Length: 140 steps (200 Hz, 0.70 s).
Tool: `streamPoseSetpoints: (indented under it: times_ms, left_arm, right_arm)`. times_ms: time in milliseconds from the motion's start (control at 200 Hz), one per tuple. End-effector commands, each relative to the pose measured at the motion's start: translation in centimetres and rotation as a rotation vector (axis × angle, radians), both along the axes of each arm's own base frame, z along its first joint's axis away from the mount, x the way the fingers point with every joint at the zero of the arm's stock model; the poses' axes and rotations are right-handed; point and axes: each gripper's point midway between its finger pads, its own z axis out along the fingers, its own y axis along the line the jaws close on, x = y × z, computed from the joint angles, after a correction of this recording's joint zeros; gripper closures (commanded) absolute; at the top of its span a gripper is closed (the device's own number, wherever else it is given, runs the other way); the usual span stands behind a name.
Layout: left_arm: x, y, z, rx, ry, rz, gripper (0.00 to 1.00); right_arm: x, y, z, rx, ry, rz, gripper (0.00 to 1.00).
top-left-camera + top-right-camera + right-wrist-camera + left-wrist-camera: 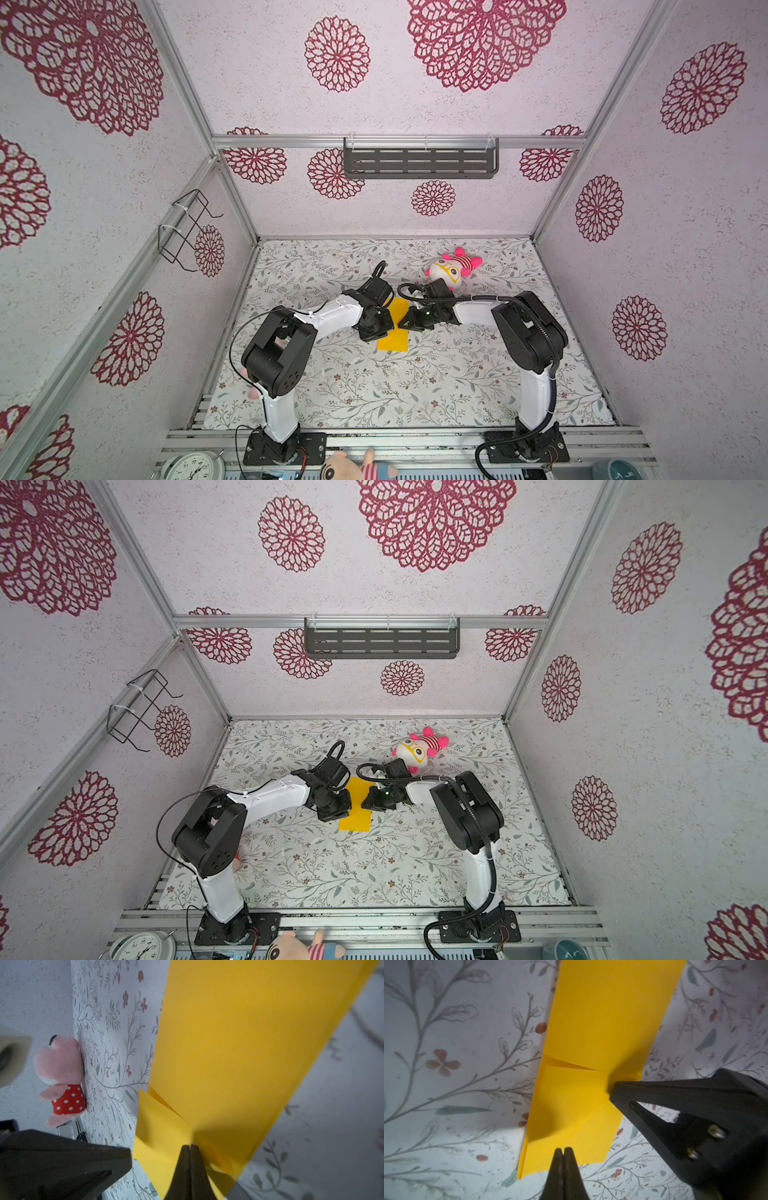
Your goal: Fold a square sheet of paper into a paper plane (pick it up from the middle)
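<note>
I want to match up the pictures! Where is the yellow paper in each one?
In a top view: yellow paper near centre, lower half, on the flowered mat.
In a top view: same, slightly left of centre.
Left wrist: strip from top edge to bottom middle.
Right wrist: wide band filling the middle.
Shared landmark: the flowered mat.

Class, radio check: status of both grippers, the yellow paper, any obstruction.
Left gripper shut, right gripper shut, tips at paper. Paper folded to strip, no plane yet. Plush toy apart from paper.
</note>
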Motion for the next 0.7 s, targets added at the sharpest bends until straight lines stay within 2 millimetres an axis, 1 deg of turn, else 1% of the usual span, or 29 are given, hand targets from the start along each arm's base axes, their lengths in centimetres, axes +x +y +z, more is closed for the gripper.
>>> streamPoseSetpoints:
  times_ms: [0, 125, 230, 295, 380, 530, 650, 695]
  left_arm:
    - [0.3, 0.6, -0.7, 0.015, 0.006, 0.008, 1.00]
    - [-0.2, 1.0, -1.6, 0.030, 0.032, 0.008, 1.00]
    - [-0.6, 1.3, -2.4, 0.045, 0.056, 0.005, 1.00]
    - [-0.9, 1.4, -2.8, 0.053, 0.070, 0.003, 1.00]
    - [-1.1, 1.6, -3.3, 0.063, 0.081, 0.006, 1.00]
    - [-1.3, 1.9, -3.6, 0.081, 0.093, 0.004, 1.00]
    - [-1.5, 2.2, -3.7, 0.094, 0.099, 0.002, 1.00]
    - [-1.6, 2.2, -3.7, 0.095, 0.100, 0.001, 1.00]
  right_arm:
    - [0.8, -1.1, -0.2, -0.063, -0.041, -0.011, 0.94]
    - [0.6, -0.6, 1.0, -0.028, -0.070, 0.027, 0.94]
    - [0.0, 0.6, 2.4, 0.016, -0.083, 0.080, 0.94]
    - [-0.5, 1.3, 2.5, 0.025, -0.078, 0.106, 0.94]
    - [-0.8, 1.5, 1.8, 0.011, -0.058, 0.107, 0.94]
    - [-0.9, 1.0, 0.5, -0.019, -0.028, 0.082, 0.94]
    - [-0.5, -0.1, -0.7, -0.073, -0.009, 0.046, 0.95]
    - [-0.2, -0.8, -1.2, -0.095, 0.002, 0.022, 0.95]
